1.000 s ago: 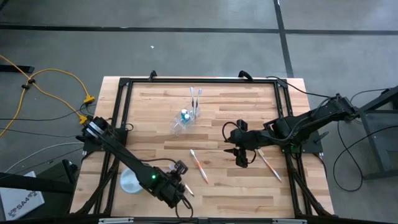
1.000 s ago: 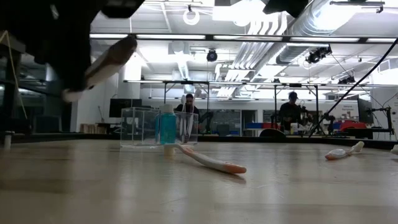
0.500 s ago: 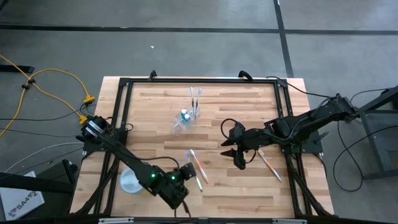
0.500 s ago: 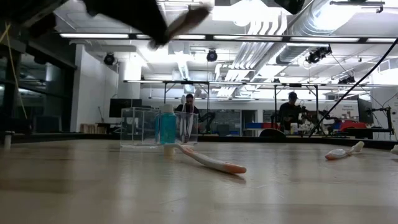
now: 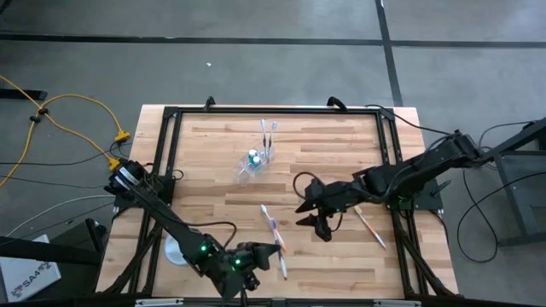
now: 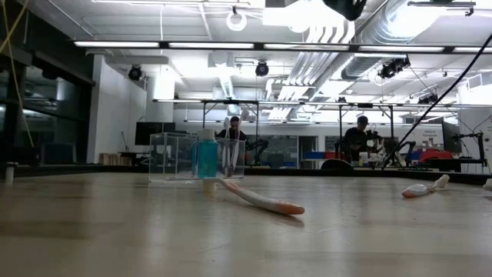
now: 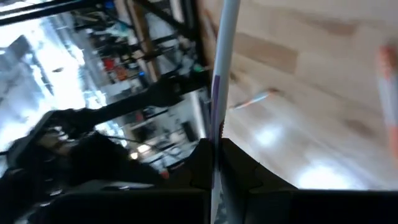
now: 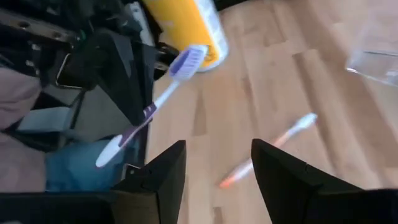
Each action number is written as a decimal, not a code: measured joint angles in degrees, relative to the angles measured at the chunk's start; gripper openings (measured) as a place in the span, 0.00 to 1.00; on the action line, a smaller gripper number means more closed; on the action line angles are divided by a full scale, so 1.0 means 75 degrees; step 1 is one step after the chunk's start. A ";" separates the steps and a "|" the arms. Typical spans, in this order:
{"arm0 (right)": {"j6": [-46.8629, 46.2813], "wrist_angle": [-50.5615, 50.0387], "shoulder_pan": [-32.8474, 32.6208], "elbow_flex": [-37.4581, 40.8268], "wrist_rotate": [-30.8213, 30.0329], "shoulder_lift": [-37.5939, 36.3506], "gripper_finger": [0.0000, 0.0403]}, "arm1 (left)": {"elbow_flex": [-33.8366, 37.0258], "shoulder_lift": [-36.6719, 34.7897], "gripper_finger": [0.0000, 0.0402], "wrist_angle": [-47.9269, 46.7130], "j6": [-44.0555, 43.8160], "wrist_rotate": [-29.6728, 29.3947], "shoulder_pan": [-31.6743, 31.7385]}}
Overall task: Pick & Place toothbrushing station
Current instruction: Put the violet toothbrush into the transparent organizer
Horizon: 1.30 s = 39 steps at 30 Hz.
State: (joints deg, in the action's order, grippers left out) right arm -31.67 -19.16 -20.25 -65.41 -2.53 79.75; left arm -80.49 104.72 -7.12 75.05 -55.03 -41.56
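The left jaws (image 7: 214, 180) are clenched on the purple toothbrush (image 7: 222, 81), gripping it near the middle so that both ends stick out past the fingers; in the right wrist view the same brush hangs in the air, bristle head up, in front of the yellow cup (image 8: 186, 28). The right jaws (image 8: 214, 180) stand apart with nothing between them, hovering over the table (image 5: 341, 141) near the middle, above the orange toothbrush (image 8: 267, 149) lying flat on the wood. The clear cup (image 5: 253, 162), with a blue tube in it, stands toward the far side, well apart from the left arm at the near edge.

The main risk seems to be the overhang on both sides: a held brush with both ends free can pivot in the grip during a fast swing, then arrive tilted and strike the cup's rim, tipping the light cup. The two arms also work close together near the table's centre, so a crossing path could knock the carried brush loose.
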 joint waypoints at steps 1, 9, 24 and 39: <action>0.0012 0.0201 0.0000 0.0000 0.0088 0.0112 0.43 | -0.0006 -0.0002 0.01 0.0138 0.0181 -0.0083 0.0004; 0.0315 0.0975 0.0100 0.0003 0.0410 0.0303 0.43 | -0.0008 -0.0002 0.01 0.0420 0.0828 -0.0398 0.0253; 0.0545 0.1445 0.0166 0.0003 0.0943 0.0303 0.43 | -0.0008 -0.0002 0.01 0.1138 0.1836 -0.0449 0.0339; 0.0631 0.1891 0.0166 0.0003 0.1192 0.0303 0.43 | -0.0005 -0.0002 0.01 0.2028 0.2993 -0.0197 0.0321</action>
State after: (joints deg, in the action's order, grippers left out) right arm -26.94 -4.98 -19.00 -65.39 6.42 82.02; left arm -80.53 104.71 8.09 97.49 -56.51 -39.16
